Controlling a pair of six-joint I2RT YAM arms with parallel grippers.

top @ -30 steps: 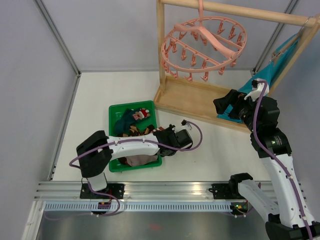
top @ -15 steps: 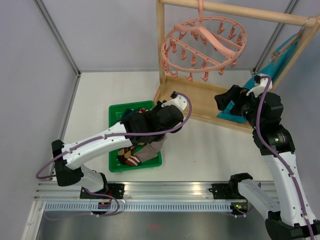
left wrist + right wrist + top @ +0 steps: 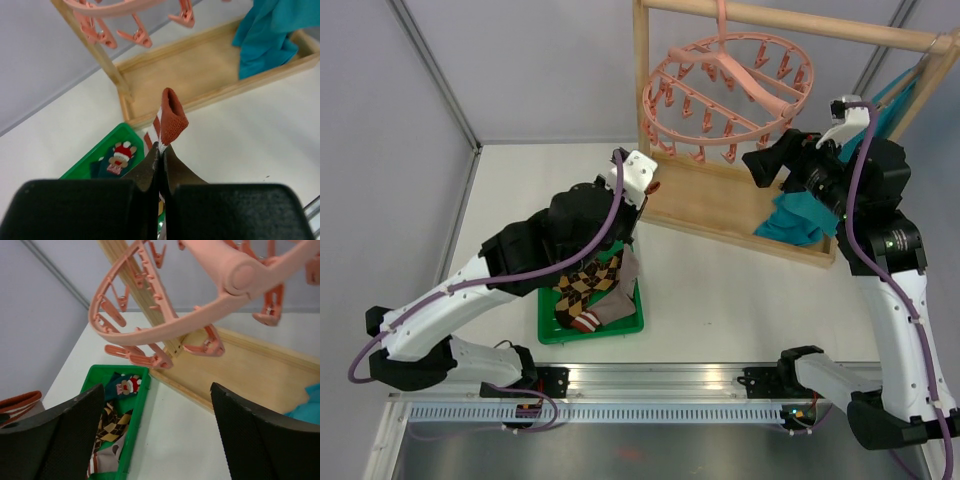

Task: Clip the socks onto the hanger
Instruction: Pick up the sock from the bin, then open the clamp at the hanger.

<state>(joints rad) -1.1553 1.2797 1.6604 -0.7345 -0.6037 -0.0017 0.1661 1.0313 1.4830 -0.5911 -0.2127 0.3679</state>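
Socks: one grey-brown sock [image 3: 172,117] is off the table [image 3: 720,290], pinched at its red-and-white cuff by the left pincer [image 3: 161,149]. The jaws are shut tight on the fabric, and the cuff folds over above the fingertips. It is held in the air between the green bin [image 3: 590,336] and the wooden frame [image 3: 642,100], lower than the clip pegs [image 3: 140,35] of the hanger [image 3: 240,277]. The arm hides most of its lower part in the top view, so I cannot tell how freely it hangs. In the bin lie the argyle sock [image 3: 588,283] and the dark teal sock [image 3: 117,157].

The right pincer [image 3: 156,390] has its jaws spread wide and holds nothing. It hovers just beside the hanger ring.

Handling (judged from appearance only):
- The sock looks light, soft and limp. It has no stiffness to push into a peg, so it should droop and swing from wherever it is held.
- The best hold is the cuff, the thicker ribbed edge, with a free lip left above the fingers to feed into a peg.
- The pegs are sprung and the hanger hangs free from its hook, so it will likely sway when touched.
- The open pincer probably has to squeeze a peg open while the cuff is offered.
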